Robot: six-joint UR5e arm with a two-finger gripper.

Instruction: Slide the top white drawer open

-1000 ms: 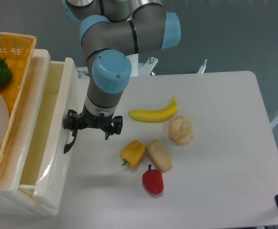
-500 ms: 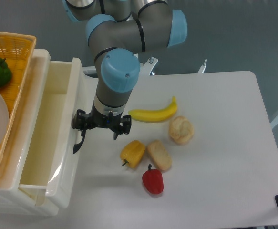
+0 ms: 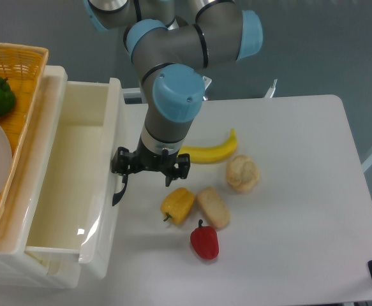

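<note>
Camera view: the top white drawer [image 3: 71, 185] stands pulled far out of its cabinet at the left edge of the surface [image 3: 288, 191], its deep tray bare and its front reaching toward the yellow pepper [image 3: 177, 204], with its curved black handle [image 3: 119, 188] at the claw's left finger. The claw [image 3: 150, 164] sits spread at the drawer front, one finger by the handle and the other over the surface, clamping nothing I can make out. The pull is still under way; next would be drawing it further out, then freeing the finger from the handle without knocking the pepper or the banana [image 3: 211, 152].
</note>
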